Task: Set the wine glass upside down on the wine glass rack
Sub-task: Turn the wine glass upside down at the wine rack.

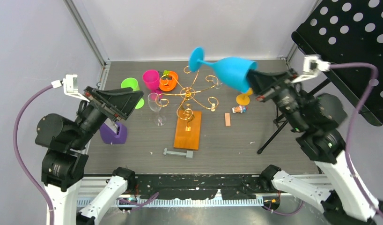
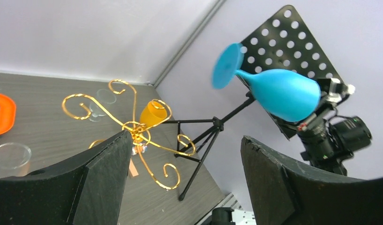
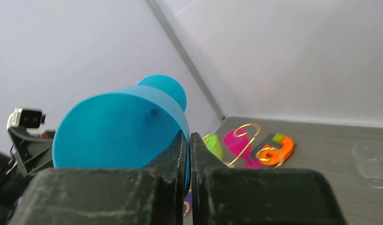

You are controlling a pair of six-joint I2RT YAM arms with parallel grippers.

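My right gripper [image 1: 252,78] is shut on the rim of a blue wine glass [image 1: 232,70], one finger inside the bowl and one outside. The glass hangs in the air, tilted almost level, with its foot pointing left and away, above the back right of the wine glass rack [image 1: 192,93]. The rack is gold scrolled wire on an orange wooden base [image 1: 188,130]. In the right wrist view the blue bowl [image 3: 119,126] fills the left, pinched at my right gripper [image 3: 189,140]. My left gripper [image 2: 185,138] stands open and empty at the left, looking at the rack [image 2: 133,126] and the blue glass [image 2: 283,93].
A clear glass [image 1: 156,103], a pink glass [image 1: 151,79], a green glass [image 1: 130,85] and an orange piece [image 1: 168,82] stand left of the rack. A yellow glass [image 1: 244,97], a small block [image 1: 227,119], a grey bar [image 1: 178,153], a purple object [image 1: 114,133]. A black music stand [image 1: 353,42] is at the right.
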